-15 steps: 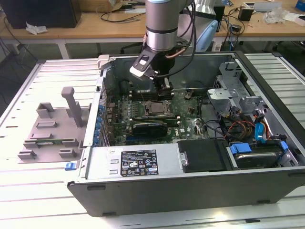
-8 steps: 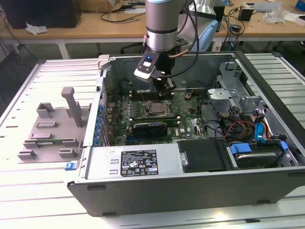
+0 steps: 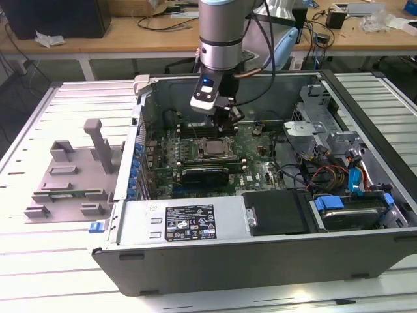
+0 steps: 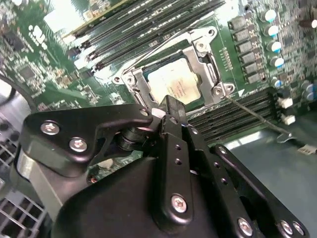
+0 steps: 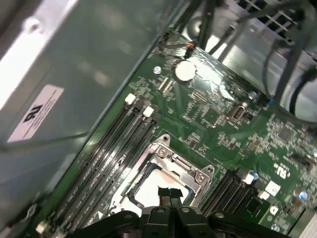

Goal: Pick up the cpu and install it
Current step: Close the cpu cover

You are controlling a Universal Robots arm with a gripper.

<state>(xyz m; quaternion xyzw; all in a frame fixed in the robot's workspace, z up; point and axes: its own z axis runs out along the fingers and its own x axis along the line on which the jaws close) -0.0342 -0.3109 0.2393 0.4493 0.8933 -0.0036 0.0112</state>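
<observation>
Gripper [image 4: 171,105], fingers [image 5: 164,196] pressed together and empty, poised close over the cpu [image 4: 176,83] lying flat in its socket [image 4: 210,59]; placement looks done.

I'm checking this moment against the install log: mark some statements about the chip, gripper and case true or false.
1. The chip lies in the socket on the green board. True.
2. The gripper hangs outside the computer case. False: it is inside the case, just over the socket.
3. The case is closed up. False: its side is open.
4. Long memory slots run beside the socket. True.
</observation>
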